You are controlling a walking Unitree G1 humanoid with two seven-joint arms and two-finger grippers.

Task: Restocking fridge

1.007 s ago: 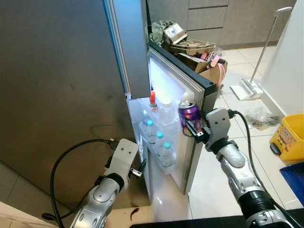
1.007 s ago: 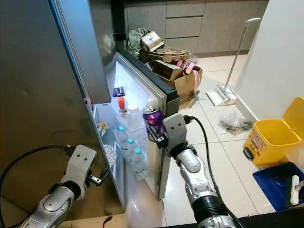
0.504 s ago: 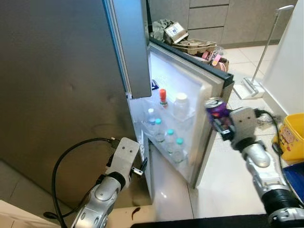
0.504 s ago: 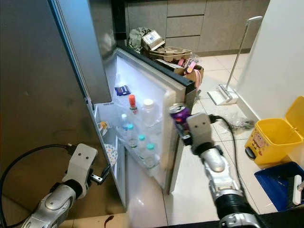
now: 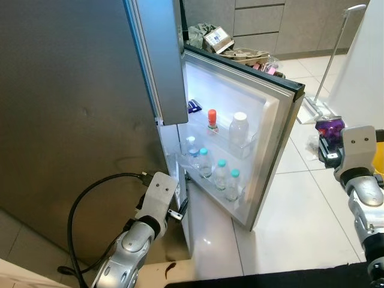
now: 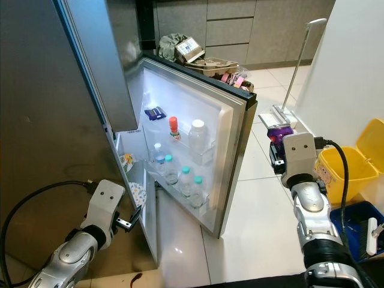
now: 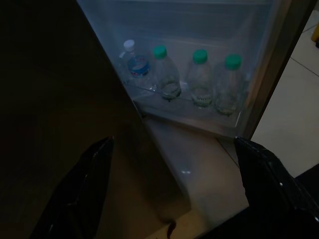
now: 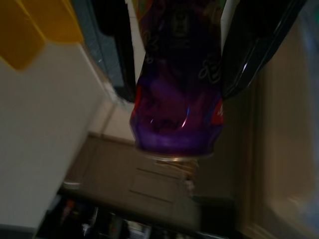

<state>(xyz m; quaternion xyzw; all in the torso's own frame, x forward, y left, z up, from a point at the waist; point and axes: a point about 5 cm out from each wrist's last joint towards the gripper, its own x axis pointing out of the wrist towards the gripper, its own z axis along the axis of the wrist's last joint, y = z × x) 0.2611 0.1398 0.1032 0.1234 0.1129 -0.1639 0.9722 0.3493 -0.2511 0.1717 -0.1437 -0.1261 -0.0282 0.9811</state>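
Two steel doors take up most of what I see: the tall upper door (image 5: 159, 60) of the fridge (image 5: 72, 120) hangs ajar at about 11 o'clock, and the lower fridge door (image 5: 240, 126) is swung wide toward 1 o'clock, its lit white lining facing me. On that door's upper shelf stand a clear white-capped bottle (image 5: 239, 129) and, just beside it, a small red-capped sauce bottle (image 5: 212, 120); the lower shelf carries a row of small water bottles (image 5: 222, 175) with teal caps, with one blue-labelled bottle (image 7: 134, 62) at the end nearest the hinge. Behind the door, at 12 o'clock, a heap of cardboard boxes (image 6: 198, 57) sits against grey cabinets, a long-handled mop (image 6: 288, 90) leans at 2 o'clock, and a yellow bin (image 6: 354, 165) stands on the pale tiled floor at 3 o'clock. Out at 3 o'clock, well apart from the door's outer edge, the right end effector (image 6: 277, 150) is clamped around a purple drink can (image 5: 330, 128), held upright with its top showing; its black fingers (image 8: 254, 45) press on both sides of the can. Down at 7 o'clock, the left end effector (image 5: 180, 210) hovers low near the hinge side of the fridge, its fingers (image 7: 84, 179) spread wide with nothing between them.
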